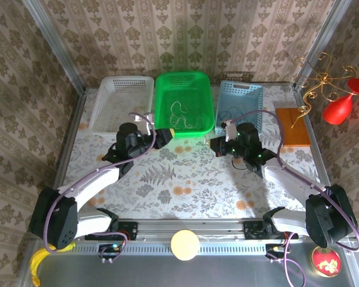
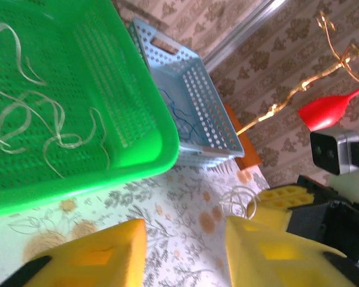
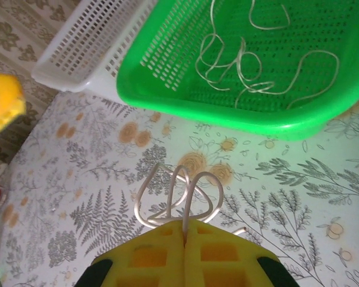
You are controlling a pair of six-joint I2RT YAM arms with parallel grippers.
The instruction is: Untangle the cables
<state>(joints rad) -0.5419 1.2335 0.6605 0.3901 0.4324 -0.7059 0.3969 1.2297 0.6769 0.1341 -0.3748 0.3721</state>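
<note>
Cream-coloured cable loops [image 3: 185,206] pinched in the right gripper [image 3: 185,236], fully closed; holds nothing in the left gripper [image 2: 185,239], jaws apart, near the green basket [image 2: 161,149] with pale cables [image 3: 239,72] inside

Inside the right pincer [image 3: 185,232], the cream cable [image 3: 189,200] disappears.

- White arm links [image 1: 93,182], bulky black joints [image 1: 54,218].
- Thin purple wires [image 1: 142,116] looping along both arms.
- Blocky yellow fingers [image 3: 149,257], square-recessed, on left gripper [image 2: 185,227] and right gripper [image 3: 185,230].
</note>
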